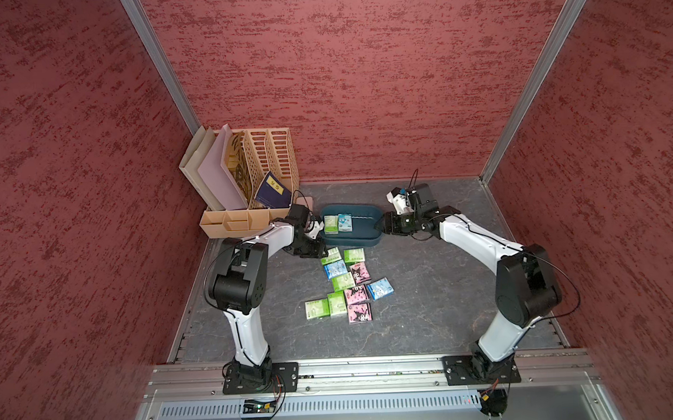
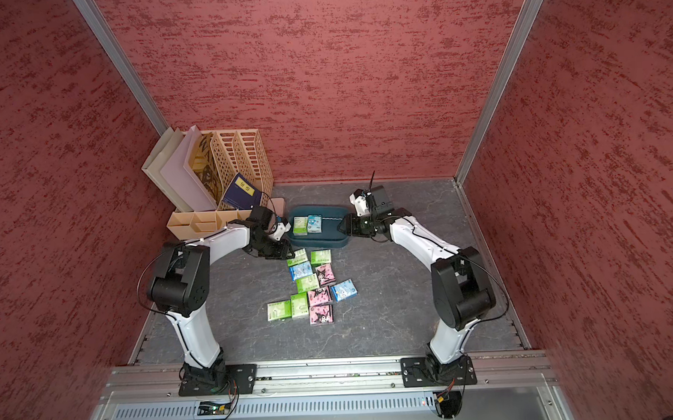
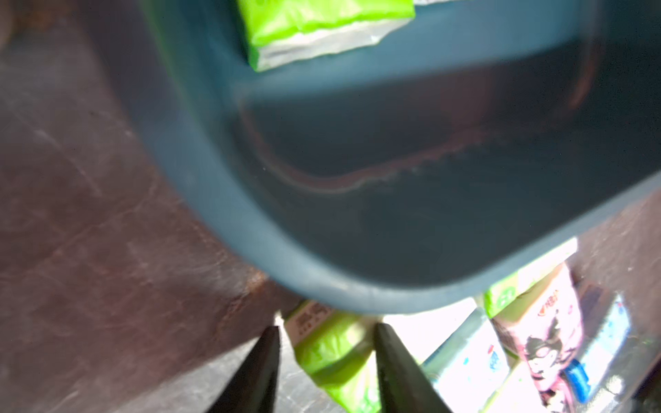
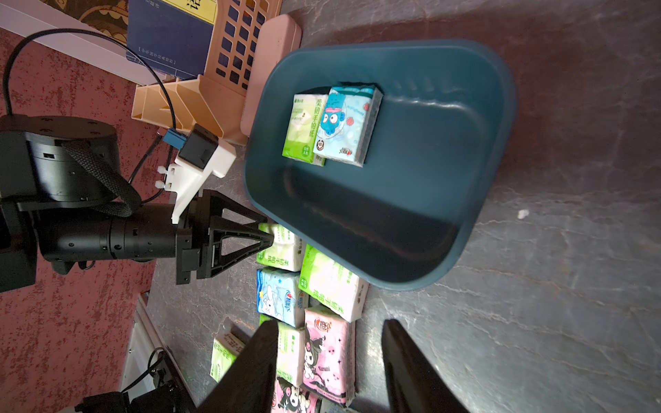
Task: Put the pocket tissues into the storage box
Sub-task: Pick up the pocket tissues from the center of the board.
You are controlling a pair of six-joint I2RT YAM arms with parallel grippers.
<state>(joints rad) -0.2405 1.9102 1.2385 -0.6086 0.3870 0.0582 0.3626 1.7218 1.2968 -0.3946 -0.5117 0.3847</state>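
Left gripper straddles green packet — beside storage box.

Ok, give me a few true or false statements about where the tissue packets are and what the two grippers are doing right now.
1. Two packets lie in the storage box. True: a boxed green packet and a light blue packet, side by side.
2. The left gripper straddles a pink packet. False: its fingers flank a loose green packet on the table, just outside the box.
3. The right gripper holds a packet. False: its jaws are open and empty.
4. The pink packets all lie on the table, none in the box. True.
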